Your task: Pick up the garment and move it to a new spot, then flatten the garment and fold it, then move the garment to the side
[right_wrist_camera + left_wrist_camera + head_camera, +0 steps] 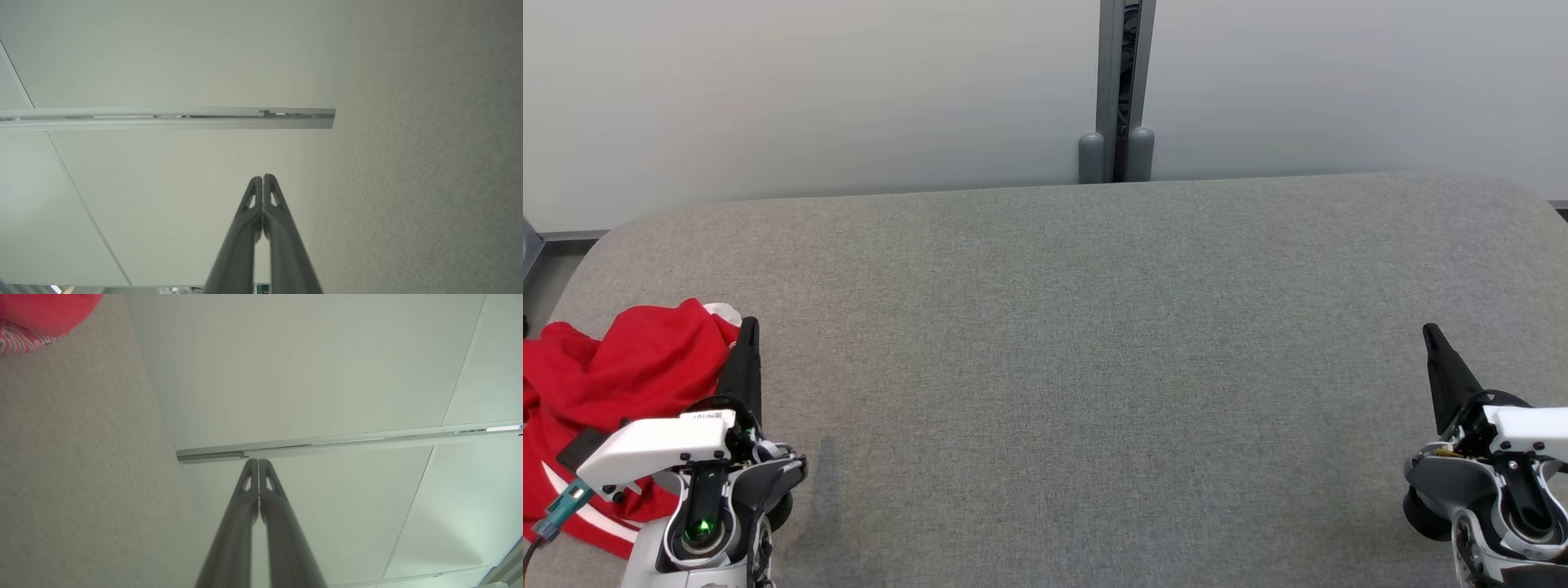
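The garment (596, 384) is a crumpled red piece with white stripes, heaped at the near left corner of the grey table (1078, 343). A corner of the garment (36, 314) shows at the top left of the left wrist view. My left gripper (749, 328) stands right beside the heap's right edge, fingertips pressed together, nothing held. In the left wrist view the left gripper (258, 460) points at the wall, shut and empty. My right gripper (1431, 331) hovers at the near right of the table, shut too. Its tips (262, 177) meet with nothing between them.
A pale wall (809, 90) runs behind the table, with a grey vertical post (1125, 90) at its middle. The table's fabric top stretches wide between the two grippers. Its left edge lies just beyond the garment.
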You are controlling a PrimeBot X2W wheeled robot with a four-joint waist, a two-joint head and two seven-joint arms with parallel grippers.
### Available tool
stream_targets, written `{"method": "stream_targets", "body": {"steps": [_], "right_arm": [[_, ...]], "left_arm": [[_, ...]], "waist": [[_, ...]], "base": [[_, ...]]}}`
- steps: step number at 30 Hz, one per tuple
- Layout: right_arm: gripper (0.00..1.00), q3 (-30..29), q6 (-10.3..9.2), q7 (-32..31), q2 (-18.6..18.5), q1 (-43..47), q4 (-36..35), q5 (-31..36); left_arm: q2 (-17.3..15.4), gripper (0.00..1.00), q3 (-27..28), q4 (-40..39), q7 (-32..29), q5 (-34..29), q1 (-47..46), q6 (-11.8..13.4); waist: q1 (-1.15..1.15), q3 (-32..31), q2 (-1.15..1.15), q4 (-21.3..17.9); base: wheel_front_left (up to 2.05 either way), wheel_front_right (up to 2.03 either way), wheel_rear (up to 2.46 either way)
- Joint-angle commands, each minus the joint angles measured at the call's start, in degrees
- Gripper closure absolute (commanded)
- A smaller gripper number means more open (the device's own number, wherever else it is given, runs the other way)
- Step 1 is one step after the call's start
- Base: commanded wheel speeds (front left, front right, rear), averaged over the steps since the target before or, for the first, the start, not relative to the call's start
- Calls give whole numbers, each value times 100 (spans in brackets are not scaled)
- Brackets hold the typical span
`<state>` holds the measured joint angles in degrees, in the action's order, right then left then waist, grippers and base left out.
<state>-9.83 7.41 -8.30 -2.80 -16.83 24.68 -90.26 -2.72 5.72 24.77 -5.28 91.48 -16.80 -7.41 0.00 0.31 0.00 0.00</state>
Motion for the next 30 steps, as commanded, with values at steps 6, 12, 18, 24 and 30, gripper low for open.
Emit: {"method": "stream_targets", "body": {"steps": [6, 12, 18, 24, 30], "right_arm": [[100, -9, 16, -38, -22, -39, -4, -13], [0, 8, -2, 6, 31, 70, 55, 1], [0, 140, -17, 107, 81, 281, 35, -1], [0, 312, -15, 268, 52, 354, -104, 84], [0, 490, -12, 475, -26, 408, -226, 526]], "left_arm": [[-33, 100, 16, -8, -6, 14, -65, -21], [23, 0, -11, 54, 4, -1, 72, 2], [59, 0, -137, 47, 95, -5, 284, 6], [26, 0, -291, -90, 239, -114, 337, 5], [-7, 0, -393, -267, 409, -662, 381, 3]], "waist": [[0, 0, 0, 0], [0, 1, 0, 0], [0, 4, 0, -1], [0, 7, 0, -2], [0, 11, 0, -1]], "base": [[0, 0, 0], [0, 0, 0], [0, 0, 0], [0, 0, 0], [0, 0, 0]]}}
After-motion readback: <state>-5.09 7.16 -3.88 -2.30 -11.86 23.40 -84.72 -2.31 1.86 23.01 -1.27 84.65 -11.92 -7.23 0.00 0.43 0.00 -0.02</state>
